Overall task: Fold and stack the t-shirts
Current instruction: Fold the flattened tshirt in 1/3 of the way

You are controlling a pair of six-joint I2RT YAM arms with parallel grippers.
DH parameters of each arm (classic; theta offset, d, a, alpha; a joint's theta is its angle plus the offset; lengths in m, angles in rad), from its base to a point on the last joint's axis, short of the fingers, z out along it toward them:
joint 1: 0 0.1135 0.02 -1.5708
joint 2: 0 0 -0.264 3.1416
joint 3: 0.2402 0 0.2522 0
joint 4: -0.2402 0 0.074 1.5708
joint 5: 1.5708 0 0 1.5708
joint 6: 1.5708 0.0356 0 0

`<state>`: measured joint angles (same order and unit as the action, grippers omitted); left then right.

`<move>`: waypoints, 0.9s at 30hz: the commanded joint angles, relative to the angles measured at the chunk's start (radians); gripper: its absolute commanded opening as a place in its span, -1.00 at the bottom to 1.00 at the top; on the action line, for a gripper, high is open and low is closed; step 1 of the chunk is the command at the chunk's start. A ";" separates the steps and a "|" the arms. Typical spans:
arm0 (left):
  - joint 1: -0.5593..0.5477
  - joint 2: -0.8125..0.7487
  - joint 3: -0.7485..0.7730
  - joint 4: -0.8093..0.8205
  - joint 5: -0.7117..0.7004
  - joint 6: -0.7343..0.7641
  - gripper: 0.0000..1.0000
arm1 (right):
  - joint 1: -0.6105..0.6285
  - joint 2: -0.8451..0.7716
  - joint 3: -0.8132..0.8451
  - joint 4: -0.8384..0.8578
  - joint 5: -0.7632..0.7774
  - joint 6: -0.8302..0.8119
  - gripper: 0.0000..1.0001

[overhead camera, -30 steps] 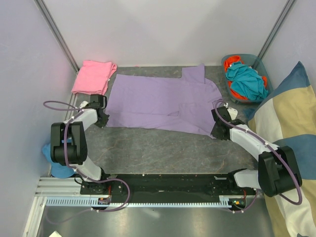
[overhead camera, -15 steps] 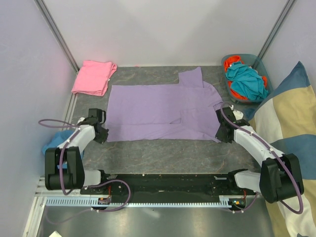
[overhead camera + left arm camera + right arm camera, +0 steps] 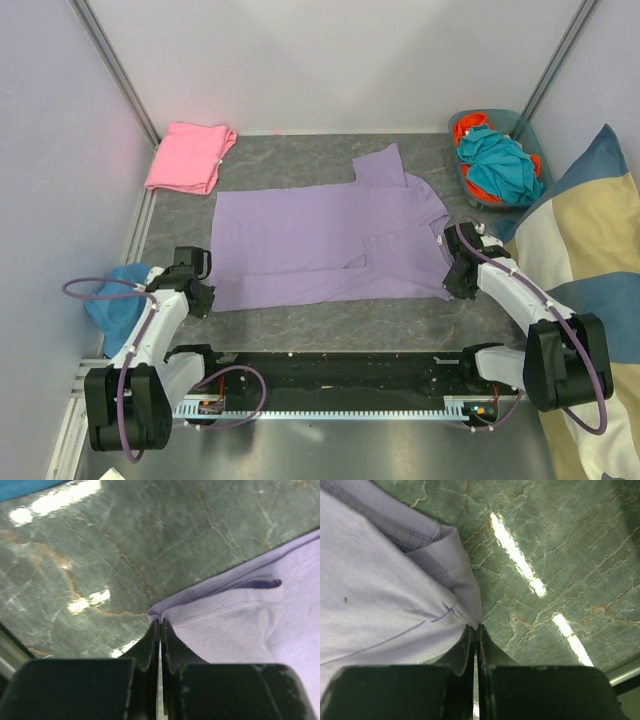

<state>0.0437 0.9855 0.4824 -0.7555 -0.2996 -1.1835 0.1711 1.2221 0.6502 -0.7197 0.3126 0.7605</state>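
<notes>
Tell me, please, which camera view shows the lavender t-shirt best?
The top external view: the whole lavender t-shirt lies spread out there. The left wrist view shows only a corner pinched in the left pincer; the right wrist view, a corner in the right pincer.

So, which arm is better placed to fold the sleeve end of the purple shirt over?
Probably the right. The right pincer is shut on the purple shirt at its sleeve end; the left pincer grips the opposite hem corner.
</notes>
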 commanded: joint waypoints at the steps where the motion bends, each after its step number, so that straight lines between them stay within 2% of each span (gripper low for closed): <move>1: 0.005 -0.022 -0.001 -0.071 -0.088 -0.065 -0.96 | -0.028 -0.026 0.003 -0.040 0.026 0.030 -1.00; 13: 0.071 -0.048 0.044 -0.094 -0.110 0.012 -0.96 | -0.051 -0.085 0.045 -0.136 0.086 0.085 -1.00; 27: 0.085 -0.045 0.041 -0.087 -0.116 0.038 -0.96 | -0.053 -0.200 0.031 -0.230 -0.018 0.073 -1.00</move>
<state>0.1123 0.9497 0.4980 -0.8333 -0.3389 -1.1812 0.1276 1.0424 0.6708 -0.8993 0.3035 0.8425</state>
